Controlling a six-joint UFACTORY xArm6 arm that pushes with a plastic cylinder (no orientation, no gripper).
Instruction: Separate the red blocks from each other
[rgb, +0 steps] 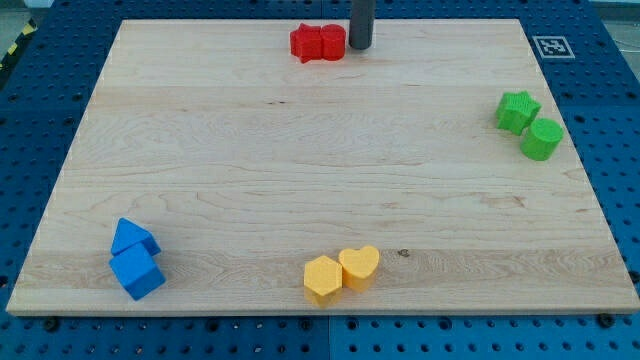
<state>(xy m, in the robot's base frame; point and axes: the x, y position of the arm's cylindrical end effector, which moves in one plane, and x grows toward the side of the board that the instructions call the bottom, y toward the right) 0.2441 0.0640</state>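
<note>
Two red blocks sit touching each other near the view's top centre of the wooden board: one on the left and one on the right; the left one is a star and the right one is round. My tip is the lower end of the dark rod coming down from the view's top. It stands just right of the right red block, close to or touching its right side.
A green star block and a green round block touch at the right edge. A yellow hexagon block and a yellow heart block touch at the bottom centre. Two blue blocks touch at the bottom left.
</note>
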